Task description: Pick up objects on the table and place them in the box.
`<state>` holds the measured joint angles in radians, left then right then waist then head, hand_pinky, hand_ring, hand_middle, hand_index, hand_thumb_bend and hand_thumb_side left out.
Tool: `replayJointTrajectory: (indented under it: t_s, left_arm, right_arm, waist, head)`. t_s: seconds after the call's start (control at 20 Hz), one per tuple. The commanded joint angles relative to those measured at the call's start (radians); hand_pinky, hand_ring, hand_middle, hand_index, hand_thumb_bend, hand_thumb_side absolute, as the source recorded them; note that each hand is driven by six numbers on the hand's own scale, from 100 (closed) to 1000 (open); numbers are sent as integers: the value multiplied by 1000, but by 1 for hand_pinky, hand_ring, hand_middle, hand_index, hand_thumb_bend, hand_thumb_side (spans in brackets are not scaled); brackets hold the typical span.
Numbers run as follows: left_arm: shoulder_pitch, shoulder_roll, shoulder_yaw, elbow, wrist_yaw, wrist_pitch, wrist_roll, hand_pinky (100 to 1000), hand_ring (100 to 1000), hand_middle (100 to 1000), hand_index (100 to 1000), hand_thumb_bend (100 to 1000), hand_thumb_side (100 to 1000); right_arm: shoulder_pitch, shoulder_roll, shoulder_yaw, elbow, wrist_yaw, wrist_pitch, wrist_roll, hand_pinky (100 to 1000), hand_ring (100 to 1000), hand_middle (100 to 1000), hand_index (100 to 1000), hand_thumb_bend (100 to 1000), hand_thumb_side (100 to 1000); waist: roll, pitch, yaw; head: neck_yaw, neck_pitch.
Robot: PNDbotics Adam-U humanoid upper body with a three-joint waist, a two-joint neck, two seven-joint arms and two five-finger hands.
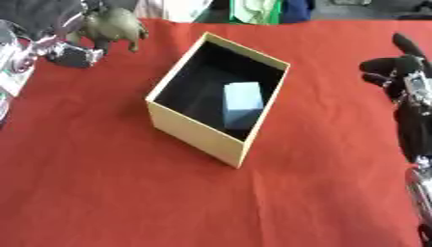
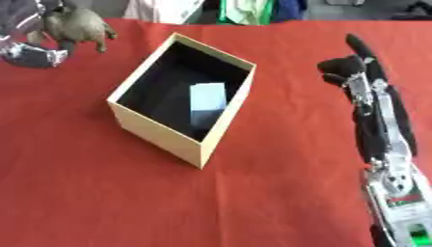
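Left hand around olive toy.

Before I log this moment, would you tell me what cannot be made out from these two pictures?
- Left hand: both views, blurred where it holds the olive toy animal.
- Toy animal: too blurred to tell its kind.
- Box: the near wall hides part of the floor beside the pale blue block.
- Right hand: fingers dark and blurred; arm cut off by the lower edge.

An open cream cardboard box with black interior sat askew at table centre. A pale blue block stood inside. An olive toy animal was at far left.
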<state>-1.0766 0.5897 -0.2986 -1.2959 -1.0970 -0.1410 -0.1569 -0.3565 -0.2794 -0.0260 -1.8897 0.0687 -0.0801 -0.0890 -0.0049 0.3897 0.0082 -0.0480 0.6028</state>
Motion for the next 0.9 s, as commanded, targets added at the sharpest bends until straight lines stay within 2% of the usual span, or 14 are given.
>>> replayJointTrajectory:
  t_s: [0.05, 0.2, 0.35, 0.45, 0.9]
  left_arm:
    - [-37, 5, -10, -69, 44, -3, -41, 250, 377, 266, 270, 100, 100]
    - [-54, -37, -36, -121, 79, 2, -88, 257, 383, 270, 274, 100, 103]
    - [-71, -88, -61, -154, 95, 4, -132, 253, 380, 269, 274, 100, 140]
    - [-83, -117, -72, -161, 98, 10, -153, 254, 382, 270, 274, 100, 127]
    - [-119, -220, -104, -157, 62, 18, -173, 257, 380, 268, 273, 100, 156]
  right_arm:
    - [-3, -3, -4, -22, 4, -1, 1, 811, 791, 659, 1000, 100, 923]
    - [-3, 1, -3, -24, 5, 0, 0, 810, 791, 658, 1000, 100, 922]
    - [-4, 5, -1, -25, 5, 1, 1, 810, 792, 658, 1000, 100, 920]
    - [-6, 7, -1, -26, 6, 1, 0, 810, 791, 658, 1000, 100, 918]
    - [-13, 13, 3, -30, 3, 1, -2, 810, 792, 657, 1000, 100, 917]
  waist:
    - [2, -34, 2]
    - [2, -40, 2]
    - [1, -42, -1]
    - [0, -43, -4]
    - [-2, -40, -11]
  head:
    - [-12, 24]
    - [-19, 37]
    - [-16, 39]
    - [-13, 39]
    - [-6, 36]
